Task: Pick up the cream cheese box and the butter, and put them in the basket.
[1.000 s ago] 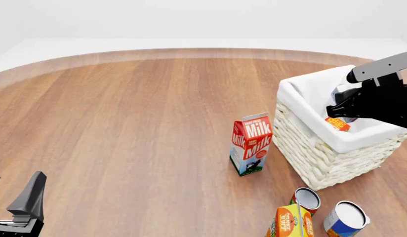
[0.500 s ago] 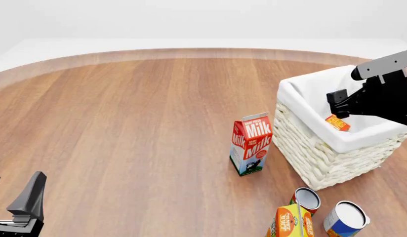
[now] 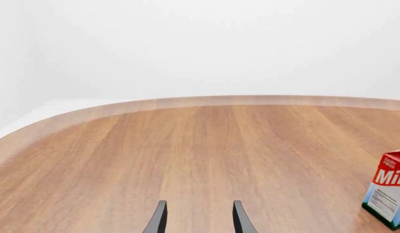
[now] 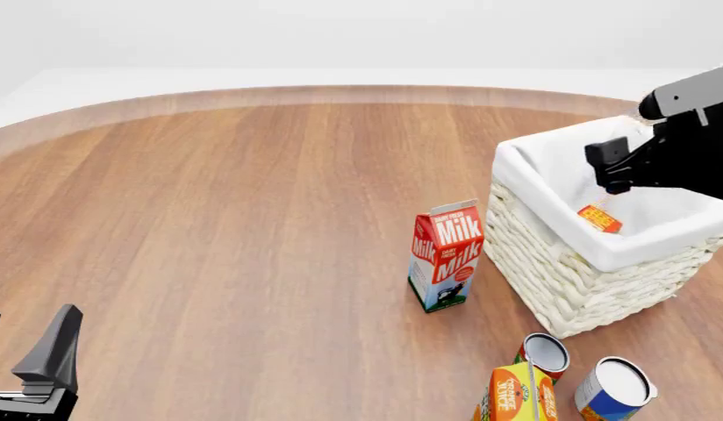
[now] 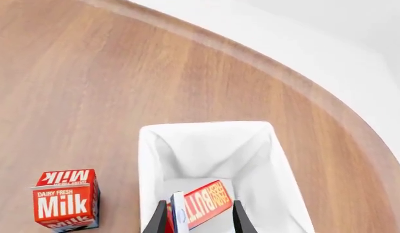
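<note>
Now the butter [image 5: 201,204] lies in the basket [image 5: 148,160], straight below the right claw [image 5: 198,218], fingers apart, gripping nothing; the left claw [image 3: 196,218] is open, far off.

Butter [image 4: 599,218] mostly sunk behind basket [image 4: 572,263] rim in front view, only a corner showing. Cream cheese box visible beside the butter in right wrist view. Right gripper [image 5: 196,219] cut by frame edge, fingertips only; same for left gripper [image 3: 197,219]. Milk carton [image 3: 389,194] clipped at right edge of left wrist view. Orange carton [image 4: 516,396] cropped at near edge.
</note>
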Tool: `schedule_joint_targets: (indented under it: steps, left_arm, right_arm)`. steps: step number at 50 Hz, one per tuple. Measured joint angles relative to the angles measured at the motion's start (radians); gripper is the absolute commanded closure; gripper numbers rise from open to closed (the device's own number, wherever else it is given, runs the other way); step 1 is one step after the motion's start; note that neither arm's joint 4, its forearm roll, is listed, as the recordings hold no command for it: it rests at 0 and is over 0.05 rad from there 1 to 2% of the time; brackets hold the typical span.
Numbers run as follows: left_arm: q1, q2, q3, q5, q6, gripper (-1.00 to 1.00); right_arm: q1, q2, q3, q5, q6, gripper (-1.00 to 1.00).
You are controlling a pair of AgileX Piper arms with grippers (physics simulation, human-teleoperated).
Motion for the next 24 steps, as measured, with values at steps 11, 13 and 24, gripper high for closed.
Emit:
schedule_joint_targets:
  steps: [11,13,24]
  left_arm:
    - [0.0,0.0,0.0,0.0,0.0,-1.0]
    - [0.0,0.0,0.0,0.0,0.0,-1.0]
    - [0.0,0.0,0.0,0.0,0.0,-1.0]
  right_arm:
    - [0.055,-0.091,-0.113,0.118,0.004,-1.0]
    - [0.067,-0.107,-0.141,0.143,0.003,-1.0]
    - [0.137,-0.193,-0.329,0.275,0.004,-1.0]
